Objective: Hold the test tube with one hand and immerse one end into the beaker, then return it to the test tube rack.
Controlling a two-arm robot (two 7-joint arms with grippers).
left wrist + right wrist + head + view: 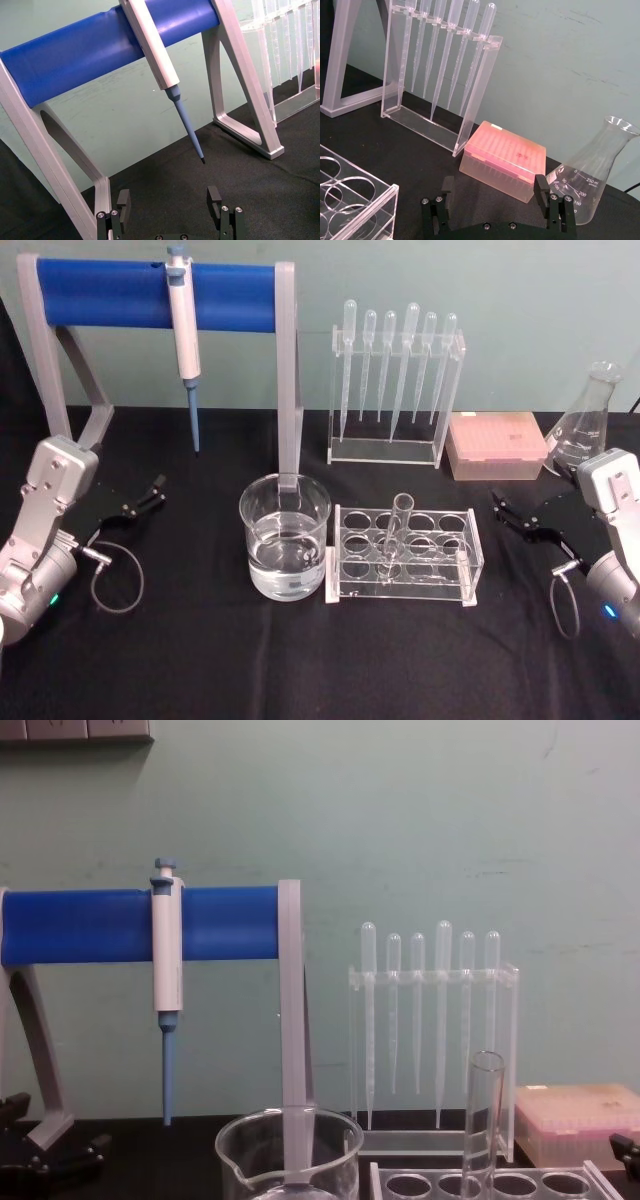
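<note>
The test tube stands upright in a hole of the clear rack at the table's middle; its open rim also rises at the test tube in the chest view. Just left of the rack sits the beaker, partly filled with clear liquid, its rim low in the chest view. My left gripper rests open at the table's left, well clear of both, and my right gripper rests open at the right. Each wrist view shows empty jaws: left gripper, right gripper.
A grey stand with a blue bar holds a white-and-blue pipette behind the beaker. A rack of plastic droppers, a pink tip box and a conical flask line the back right. The black table's front is free.
</note>
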